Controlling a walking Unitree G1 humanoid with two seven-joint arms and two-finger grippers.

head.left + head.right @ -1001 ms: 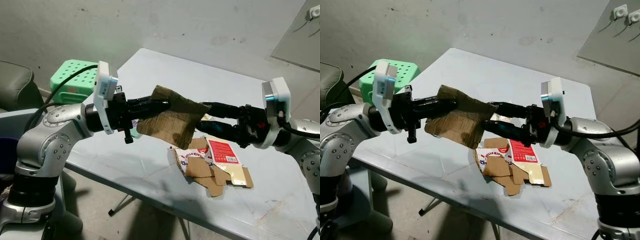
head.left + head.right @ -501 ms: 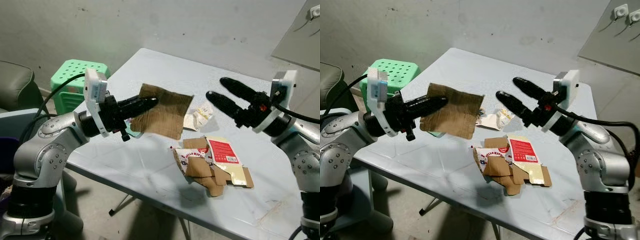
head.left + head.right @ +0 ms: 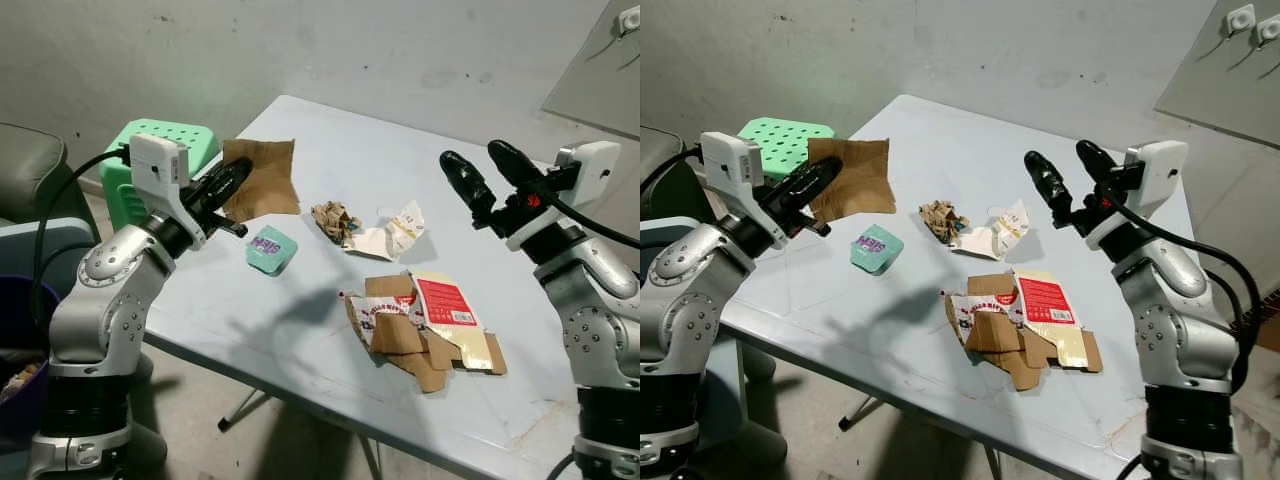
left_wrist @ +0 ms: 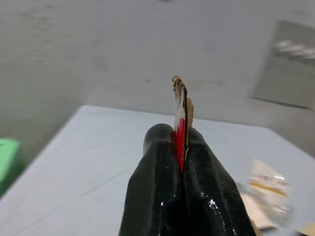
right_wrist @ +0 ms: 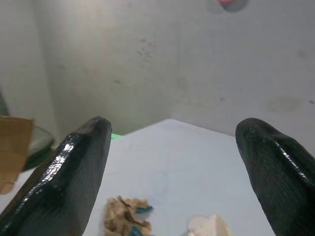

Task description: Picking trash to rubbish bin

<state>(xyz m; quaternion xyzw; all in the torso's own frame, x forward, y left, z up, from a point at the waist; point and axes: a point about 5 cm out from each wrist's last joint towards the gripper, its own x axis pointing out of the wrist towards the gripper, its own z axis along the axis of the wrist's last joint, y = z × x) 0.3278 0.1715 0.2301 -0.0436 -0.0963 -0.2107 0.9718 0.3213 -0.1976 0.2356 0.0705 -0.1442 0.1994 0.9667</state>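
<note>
The left gripper [image 3: 232,178] is closed flat on a brown cardboard sheet [image 3: 262,178], which is held in the air above the table's left corner. In the left wrist view the two black fingers [image 4: 162,177] are seen pressed together with the sheet's thin edge [image 4: 180,113] clamped between them, edge-on and upright.

The right gripper [image 3: 490,170] is raised above the right part of the table, well apart from all items. Its two fingers are spread wide and nothing is held between them; the right wrist view shows a broad gap between the fingertips [image 5: 78,167].

The remaining trash lies on the pale blue table [image 3: 300,330]:
- A small teal packet [image 3: 270,248] is placed near the left edge, below the held sheet.
- A crumpled brown paper scrap [image 3: 334,218] lies near the middle, just beside a white torn wrapper [image 3: 392,236].
- A flattened torn cardboard box with a red-and-white label [image 3: 425,330] rests nearer the front edge, right of centre.

A green perforated plastic stool [image 3: 160,150] stands beyond the table's left corner, behind the left arm. A dark upholstered seat [image 3: 30,170] is visible at the far left.
</note>
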